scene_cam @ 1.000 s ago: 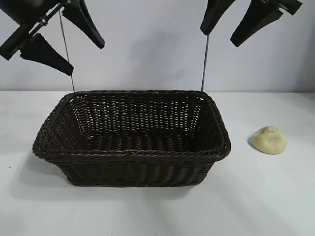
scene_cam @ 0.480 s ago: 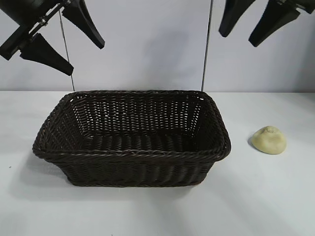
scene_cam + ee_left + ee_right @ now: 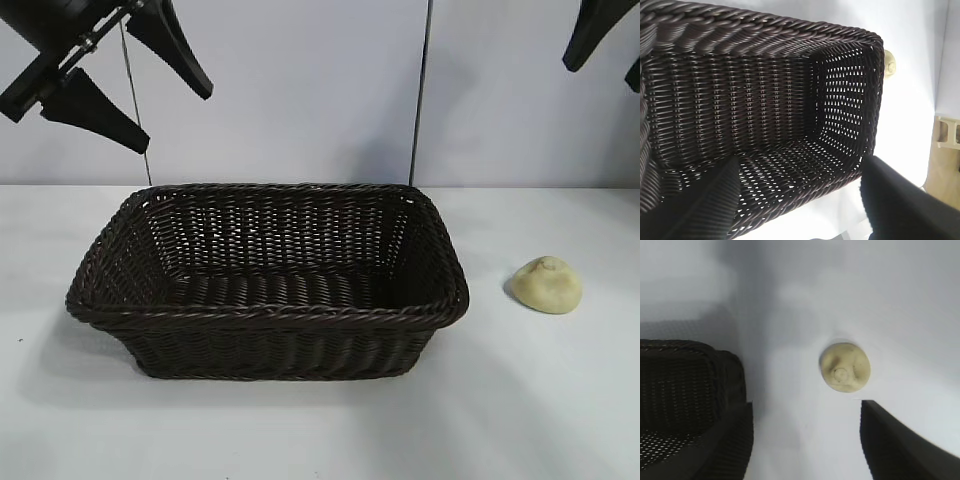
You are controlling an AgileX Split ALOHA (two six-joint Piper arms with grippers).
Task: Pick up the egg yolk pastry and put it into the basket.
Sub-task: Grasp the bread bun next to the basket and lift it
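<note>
The right gripper is seen at the upper right corner of the exterior view, high above the table, with its jaws well parted and nothing held between them. In its own wrist view both dark fingers show along the lower edge, and the pastry lies beyond them, toward the middle of the frame, apart from either finger. No contact is made.

The pastry is observed resting on the table at the right of the exterior view, peak upward, near the basket but clear of its rim. The basket stands in the centre and appears to hold nothing.

The step in hand is judged to be the approach for pickup. For a sound grasp, the jaws should be centred over the dome before descent, so that the pastry sits midway between the fingers. The descent should be made straight down, and closure should be gentle, as the pastry looks soft and liable to be crushed or dented. The near basket wall should be kept clear.

The left gripper is noted at the upper left, parted, empty and idle above the basket.
</note>
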